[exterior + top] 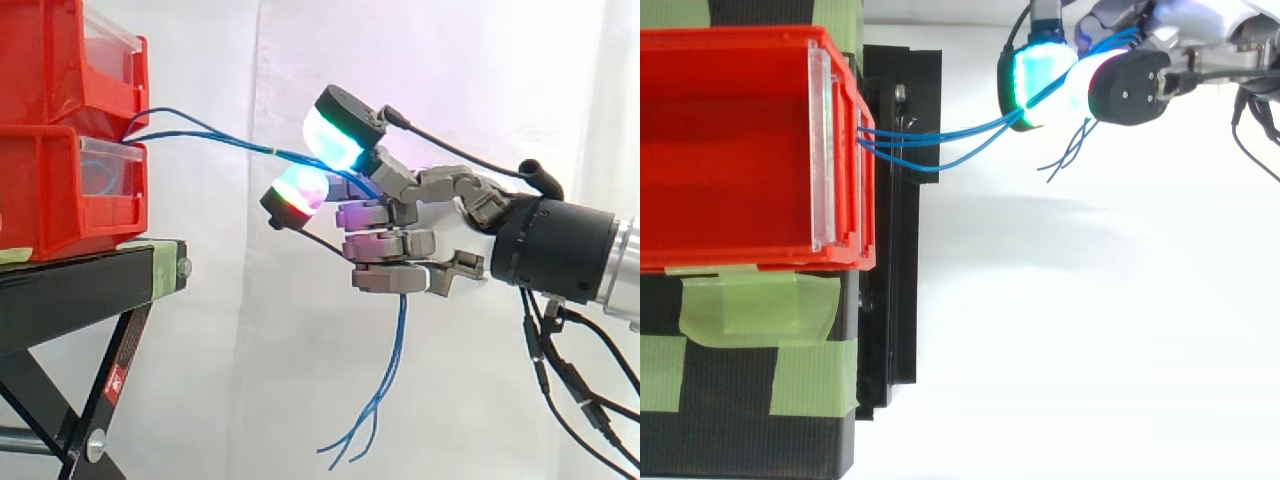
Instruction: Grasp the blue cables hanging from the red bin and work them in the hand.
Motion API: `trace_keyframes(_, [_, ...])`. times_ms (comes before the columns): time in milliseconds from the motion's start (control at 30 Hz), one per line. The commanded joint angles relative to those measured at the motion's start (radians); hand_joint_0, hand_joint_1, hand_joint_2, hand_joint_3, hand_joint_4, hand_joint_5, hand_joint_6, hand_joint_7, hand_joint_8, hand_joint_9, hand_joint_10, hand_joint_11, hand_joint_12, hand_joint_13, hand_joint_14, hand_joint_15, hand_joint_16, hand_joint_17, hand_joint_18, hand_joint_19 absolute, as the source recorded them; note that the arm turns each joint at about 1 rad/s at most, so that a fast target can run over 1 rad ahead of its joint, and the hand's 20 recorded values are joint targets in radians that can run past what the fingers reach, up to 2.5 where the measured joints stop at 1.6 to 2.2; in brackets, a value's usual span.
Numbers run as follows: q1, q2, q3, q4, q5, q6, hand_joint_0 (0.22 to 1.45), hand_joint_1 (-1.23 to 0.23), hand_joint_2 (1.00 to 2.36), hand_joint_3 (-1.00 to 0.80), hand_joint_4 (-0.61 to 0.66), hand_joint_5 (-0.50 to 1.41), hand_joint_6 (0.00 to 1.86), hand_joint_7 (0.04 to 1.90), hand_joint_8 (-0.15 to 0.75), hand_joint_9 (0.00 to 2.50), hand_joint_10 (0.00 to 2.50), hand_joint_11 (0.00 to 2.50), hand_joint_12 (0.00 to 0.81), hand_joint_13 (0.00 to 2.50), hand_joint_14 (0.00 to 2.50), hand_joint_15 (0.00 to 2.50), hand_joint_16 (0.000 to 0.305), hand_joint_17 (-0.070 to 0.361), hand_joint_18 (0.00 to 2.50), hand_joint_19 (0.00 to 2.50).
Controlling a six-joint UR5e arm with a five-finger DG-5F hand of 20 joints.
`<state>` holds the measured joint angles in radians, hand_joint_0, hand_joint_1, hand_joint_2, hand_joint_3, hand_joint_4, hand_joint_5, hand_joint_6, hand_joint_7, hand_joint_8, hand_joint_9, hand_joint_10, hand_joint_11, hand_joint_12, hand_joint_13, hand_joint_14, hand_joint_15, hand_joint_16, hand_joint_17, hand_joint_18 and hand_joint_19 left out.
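Several thin blue cables point(215, 132) run from the front of the stacked red bins point(60, 150) rightward into my hand point(420, 235). The hand is to the right of the bins, with curled fingers and two glowing fingertips point(335, 138) pinching the cables between them. The loose cable ends point(375, 405) hang below the hand. From above, the blue cables point(940, 145) leave the red bin point(730, 140) and pass between the cyan pad point(1038, 85) and a white pad of the hand point(1130, 85).
The bins stand on a black stand point(80, 290) with green tape point(750, 310) on its top. A white curtain is behind, and open space lies below and to the right of the stand.
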<state>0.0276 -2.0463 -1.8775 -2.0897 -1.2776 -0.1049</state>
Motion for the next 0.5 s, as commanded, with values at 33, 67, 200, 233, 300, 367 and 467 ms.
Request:
trace_keyframes(33, [-0.002, 0.000, 0.001, -0.009, -0.002, 0.002, 0.88, -0.61, 1.01, -0.86, 0.20, -0.02, 0.85, 1.07, 0.296, 0.98, 2.50, 1.90, 0.360, 1.13, 2.50, 1.31, 0.046, 0.103, 1.58, 1.92])
trace_keyframes(67, [-0.002, 0.000, 0.001, -0.009, -0.002, 0.002, 0.88, -0.61, 1.01, -0.85, 0.20, -0.02, 0.85, 1.07, 0.296, 0.98, 2.50, 1.91, 0.359, 1.13, 2.50, 1.29, 0.046, 0.103, 1.58, 1.92])
trace_keyframes(200, [-0.005, 0.000, 0.001, -0.009, -0.002, 0.002, 0.90, -0.60, 1.01, -0.78, 0.20, -0.01, 0.86, 1.07, 0.296, 1.00, 2.50, 1.90, 0.360, 1.14, 2.50, 1.30, 0.046, 0.104, 1.59, 1.91])
trace_keyframes(233, [-0.005, 0.000, 0.001, -0.009, -0.002, 0.002, 0.91, -0.59, 1.01, -0.76, 0.20, -0.01, 0.87, 1.06, 0.296, 1.00, 2.50, 1.91, 0.351, 1.14, 2.50, 1.29, 0.046, 0.103, 1.59, 1.92])
trace_keyframes(300, [-0.005, 0.000, 0.003, -0.009, -0.002, 0.002, 0.92, -0.59, 1.01, -0.72, 0.20, 0.00, 0.87, 1.07, 0.290, 1.01, 2.50, 1.91, 0.352, 1.14, 2.50, 1.30, 0.046, 0.104, 1.60, 1.92])
trace_keyframes(367, [-0.006, 0.000, 0.003, -0.007, -0.002, 0.004, 0.92, -0.58, 1.01, -0.70, 0.19, 0.00, 0.88, 1.07, 0.297, 1.01, 2.50, 1.91, 0.352, 1.14, 2.50, 1.29, 0.045, 0.102, 1.60, 1.92])
trace_keyframes(467, [-0.006, 0.000, 0.003, -0.009, -0.002, 0.004, 0.93, -0.58, 1.01, -0.68, 0.19, 0.00, 0.88, 1.06, 0.297, 1.01, 2.50, 1.91, 0.353, 1.14, 2.50, 1.30, 0.045, 0.102, 1.60, 1.92])
